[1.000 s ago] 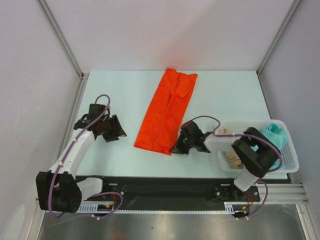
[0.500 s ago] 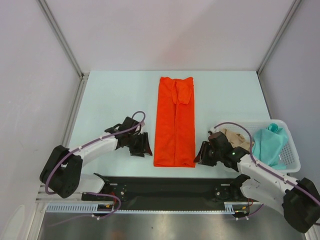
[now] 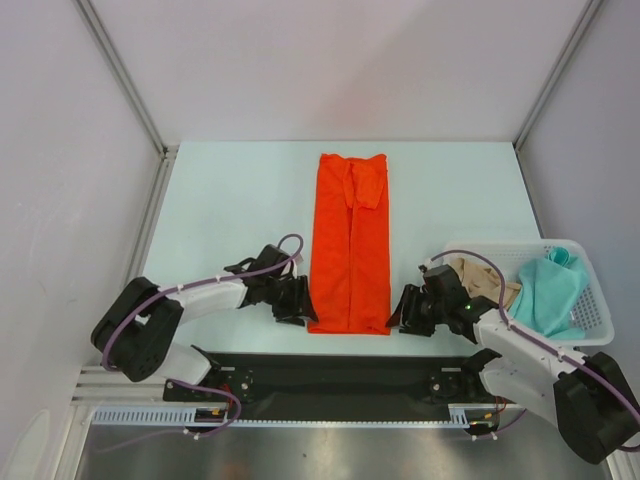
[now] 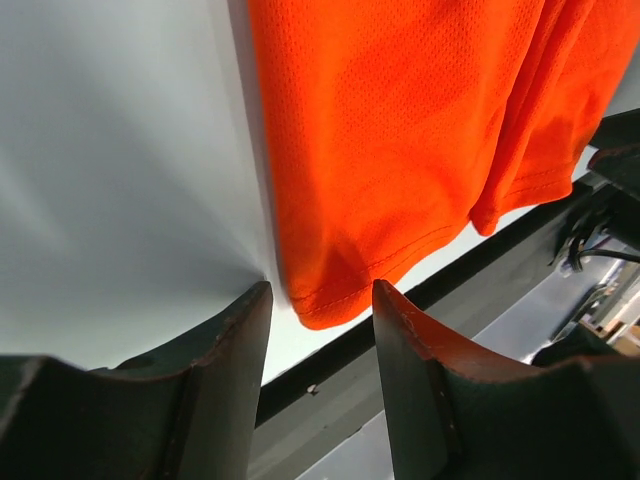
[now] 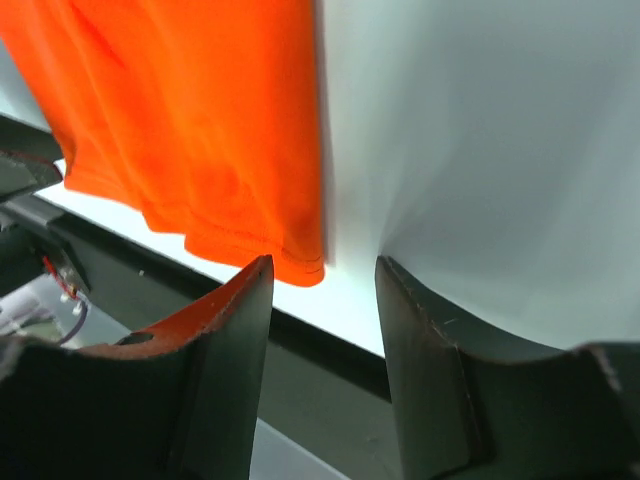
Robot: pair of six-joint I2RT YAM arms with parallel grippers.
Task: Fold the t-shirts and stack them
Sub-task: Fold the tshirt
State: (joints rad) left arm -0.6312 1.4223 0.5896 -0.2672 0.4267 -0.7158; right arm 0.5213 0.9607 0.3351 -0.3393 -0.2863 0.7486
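Observation:
The orange-red t-shirt [image 3: 350, 245] lies folded into a long narrow strip down the middle of the table, its hem at the near edge. My left gripper [image 3: 303, 305] sits open at the hem's left corner [image 4: 320, 300], the cloth just ahead of its fingertips. My right gripper [image 3: 398, 312] is open at the hem's right corner [image 5: 300, 262], nothing between its fingers. A teal-green t-shirt [image 3: 548, 290] and a beige-tan t-shirt [image 3: 482, 278] lie crumpled in the white mesh basket [image 3: 598, 310] at the right.
The black rail [image 3: 340, 375] with both arm bases runs along the table's near edge, right in front of the hem. Metal frame posts [image 3: 120, 75] rise at the back corners. The basket stands close behind my right arm.
The orange-red t-shirt went from lying slanted to straight and nearer the front. My right gripper let go and opened. Both grippers moved in to the hem's two corners.

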